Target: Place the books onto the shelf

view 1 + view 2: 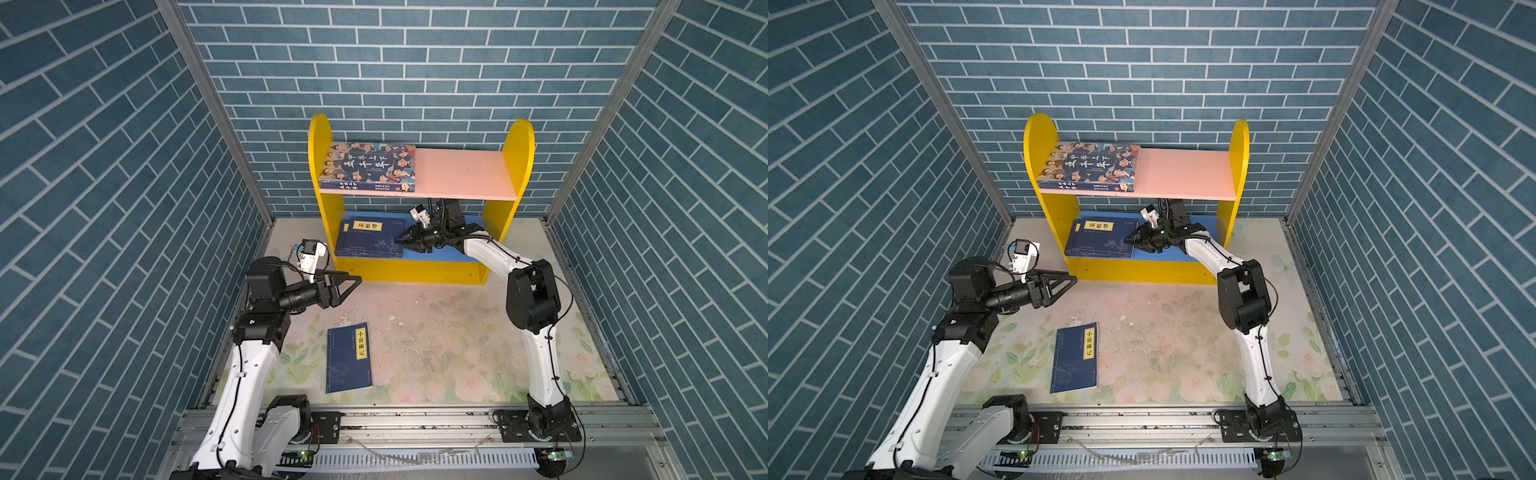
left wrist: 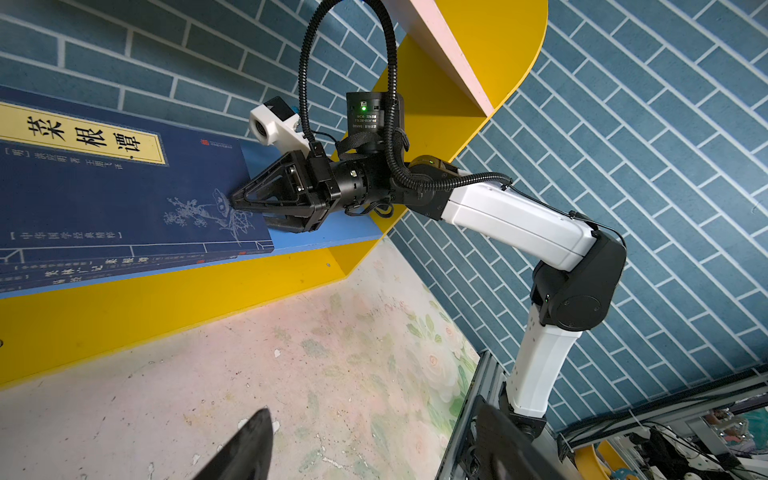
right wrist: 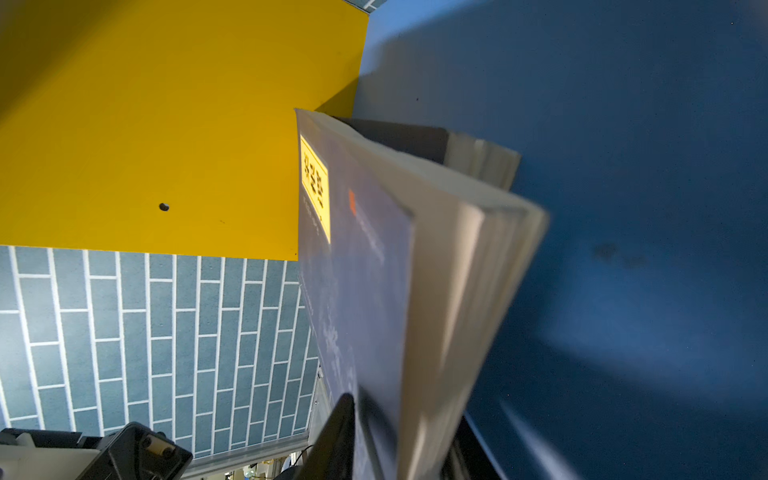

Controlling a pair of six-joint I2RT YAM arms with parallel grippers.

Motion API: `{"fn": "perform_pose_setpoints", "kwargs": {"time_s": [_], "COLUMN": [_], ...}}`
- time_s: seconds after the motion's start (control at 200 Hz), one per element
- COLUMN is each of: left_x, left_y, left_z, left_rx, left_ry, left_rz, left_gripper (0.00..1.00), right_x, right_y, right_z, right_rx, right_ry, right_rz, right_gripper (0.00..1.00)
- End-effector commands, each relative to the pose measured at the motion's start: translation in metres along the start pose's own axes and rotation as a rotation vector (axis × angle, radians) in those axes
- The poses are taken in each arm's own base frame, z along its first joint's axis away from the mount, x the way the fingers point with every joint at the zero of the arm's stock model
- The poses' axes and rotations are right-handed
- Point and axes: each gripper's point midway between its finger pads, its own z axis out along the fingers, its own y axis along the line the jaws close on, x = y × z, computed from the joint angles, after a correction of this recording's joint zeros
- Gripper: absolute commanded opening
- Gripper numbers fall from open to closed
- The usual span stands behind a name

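The shelf stands at the back of the table. A thick book with cartoon faces lies flat on the left of its pink upper board. A stack of navy books lies on the left of the blue lower board. My right gripper reaches under the pink board to the stack's right edge. It is open, with the top book's edge between its fingers, and a gap shows at one finger. Another navy book lies flat on the table. My left gripper hovers open and empty before the shelf's left foot.
Blue brick-patterned walls close in the left, right and back. An aluminium rail carrying both arm bases runs along the front edge. The table has a pale floral mat. The right arm's elbow stands over the table's right side.
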Motion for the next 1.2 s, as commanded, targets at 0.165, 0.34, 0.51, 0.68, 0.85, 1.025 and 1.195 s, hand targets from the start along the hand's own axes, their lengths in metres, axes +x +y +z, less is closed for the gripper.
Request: {"fn": "perform_pose_setpoints", "kwargs": {"time_s": [0.165, 0.34, 0.51, 0.68, 0.85, 1.025, 1.195], "left_x": [0.001, 0.002, 0.002, 0.002, 0.002, 0.002, 0.001], "left_y": [-0.001, 0.000, 0.000, 0.001, 0.000, -0.001, 0.000], "left_z": [-0.002, -0.002, -0.002, -0.001, -0.002, -0.002, -0.002], "left_rx": [0.009, 0.007, 0.008, 0.006, 0.007, 0.009, 0.003], "left_ry": [-0.007, -0.007, -0.005, -0.004, -0.004, -0.004, -0.006], "left_rz": [0.016, 0.017, 0.014, 0.012, 0.012, 0.012, 0.013], "left_gripper": [0.78, 0.78, 0.78, 0.78, 0.78, 0.78, 0.78], "right_x": [-0.012, -0.009, -0.005, -0.004, -0.008, -0.011, -0.015], "right_y": [0.036, 0.047, 0.045, 0.034, 0.033, 0.031, 0.029], "right_z": [-0.022, -0.032, -0.034, -0.031, -0.029, -0.026, -0.023], "right_rx": [0.003, -0.004, 0.005, 0.027, 0.029, 0.029, 0.034], "right_ry": [-0.074, -0.099, -0.096, -0.089, -0.096, -0.095, -0.098], "right_rz": [-0.119, -0.142, -0.135, -0.118, -0.116, -0.107, -0.106], "right_gripper": [0.39, 0.39, 0.39, 0.37, 0.26, 0.18, 0.13]}}
